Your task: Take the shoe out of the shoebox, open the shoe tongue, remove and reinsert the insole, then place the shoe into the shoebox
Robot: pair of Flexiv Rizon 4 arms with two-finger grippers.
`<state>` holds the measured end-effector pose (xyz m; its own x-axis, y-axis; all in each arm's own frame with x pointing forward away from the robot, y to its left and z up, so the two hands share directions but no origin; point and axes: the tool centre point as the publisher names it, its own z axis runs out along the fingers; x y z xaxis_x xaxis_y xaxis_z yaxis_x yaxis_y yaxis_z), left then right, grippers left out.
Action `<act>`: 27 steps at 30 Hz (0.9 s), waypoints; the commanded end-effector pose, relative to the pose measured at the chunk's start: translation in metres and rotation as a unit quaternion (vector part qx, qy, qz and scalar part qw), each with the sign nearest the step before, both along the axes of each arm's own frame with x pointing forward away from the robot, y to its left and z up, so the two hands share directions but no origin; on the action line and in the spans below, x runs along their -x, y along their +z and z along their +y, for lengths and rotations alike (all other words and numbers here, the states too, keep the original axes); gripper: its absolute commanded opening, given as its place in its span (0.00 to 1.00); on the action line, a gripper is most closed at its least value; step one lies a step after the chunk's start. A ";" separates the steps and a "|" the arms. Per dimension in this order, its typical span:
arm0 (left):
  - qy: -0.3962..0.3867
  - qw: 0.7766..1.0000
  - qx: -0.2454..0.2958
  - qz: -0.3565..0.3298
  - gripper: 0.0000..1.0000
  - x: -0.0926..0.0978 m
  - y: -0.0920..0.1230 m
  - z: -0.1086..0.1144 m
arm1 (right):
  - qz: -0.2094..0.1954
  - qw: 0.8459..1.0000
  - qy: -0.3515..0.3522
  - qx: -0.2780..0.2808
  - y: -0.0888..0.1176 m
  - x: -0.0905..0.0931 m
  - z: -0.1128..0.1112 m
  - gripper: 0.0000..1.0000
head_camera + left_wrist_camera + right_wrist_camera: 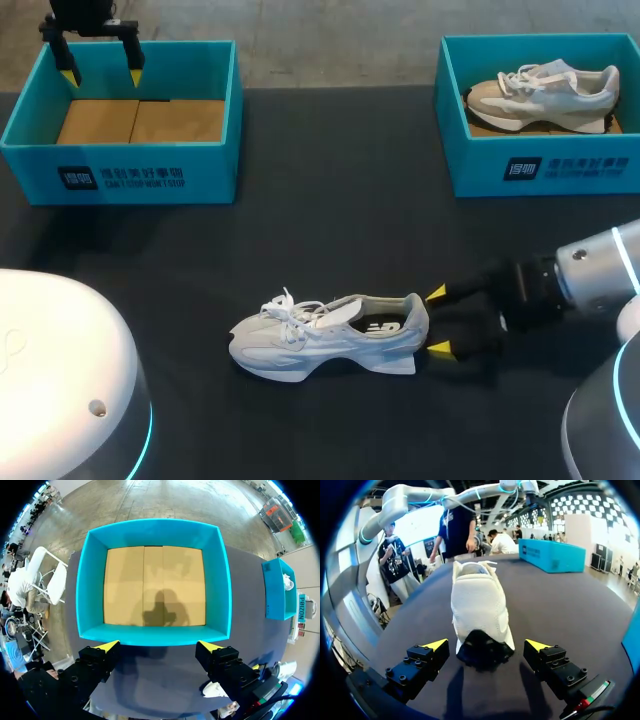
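Head view: white mesh shoe (325, 335) lies before right gripper (437, 320), jaws spread.

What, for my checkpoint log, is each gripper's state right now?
Left gripper: open, empty, over the empty shoebox.
Right gripper: open, at the shoe heel.

My left fingers (100, 661) stand wide apart with nothing between them, their yellow tips over the near wall of a teal shoebox (90, 590). The box is open; its floor is bare brown cardboard (155, 580), and a dark shadow (160, 611) falls on it. The box sits on a dark tabletop (245, 580). Well apart, off to one side, stands a second teal box (276, 592); something white shows over its rim.
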<state>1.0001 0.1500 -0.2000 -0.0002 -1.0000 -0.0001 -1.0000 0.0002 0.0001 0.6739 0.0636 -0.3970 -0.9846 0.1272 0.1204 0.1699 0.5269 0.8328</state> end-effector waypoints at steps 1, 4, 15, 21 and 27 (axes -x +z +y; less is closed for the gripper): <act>0.000 1.000 0.000 0.000 1.00 0.000 0.000 0.000 | -0.010 1.000 0.009 -0.027 0.000 0.007 -0.021 1.00; 0.000 1.000 0.000 0.000 1.00 0.000 0.000 0.000 | -0.016 0.998 0.020 -0.052 -0.001 0.004 -0.028 1.00; 0.000 1.000 0.000 0.000 1.00 0.000 0.000 0.000 | -0.016 0.997 0.022 -0.076 -0.008 0.001 -0.025 1.00; 0.000 1.000 0.000 0.000 1.00 0.000 0.000 0.000 | -0.014 0.997 0.005 -0.081 -0.011 0.003 -0.014 1.00; 0.000 1.000 0.000 0.000 1.00 0.000 0.000 0.000 | -0.018 0.996 0.007 -0.082 -0.010 0.008 -0.002 1.00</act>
